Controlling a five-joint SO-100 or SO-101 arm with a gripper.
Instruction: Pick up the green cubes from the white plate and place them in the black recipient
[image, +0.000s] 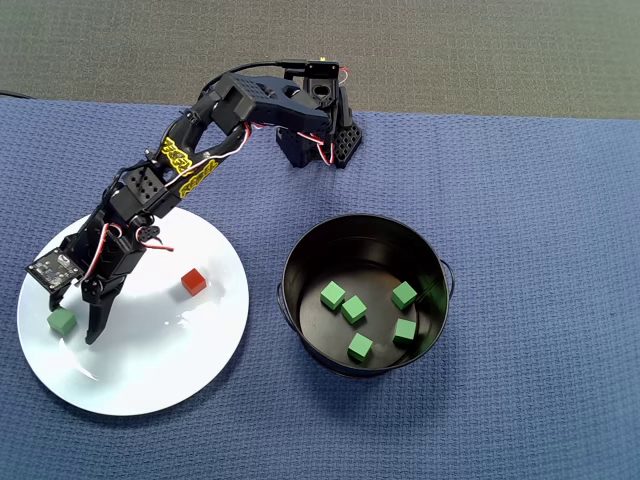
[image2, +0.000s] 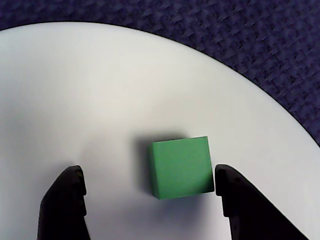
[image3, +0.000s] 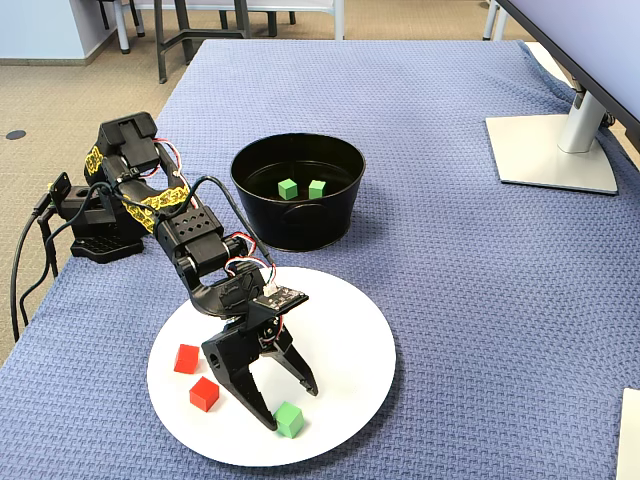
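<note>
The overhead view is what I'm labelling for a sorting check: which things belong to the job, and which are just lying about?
Job: small bright-green cube left on the flat round white plate; five green cubes inside the glossy black metal pot; gripper, fingers open.

Lying about: red-orange cube on the plate; blue woven cloth.

No legible text, brand, number or sign in any view; the yellow band with black marks on the black robot arm (image: 190, 160), well up the arm from the fingers, is too small to read.
</note>
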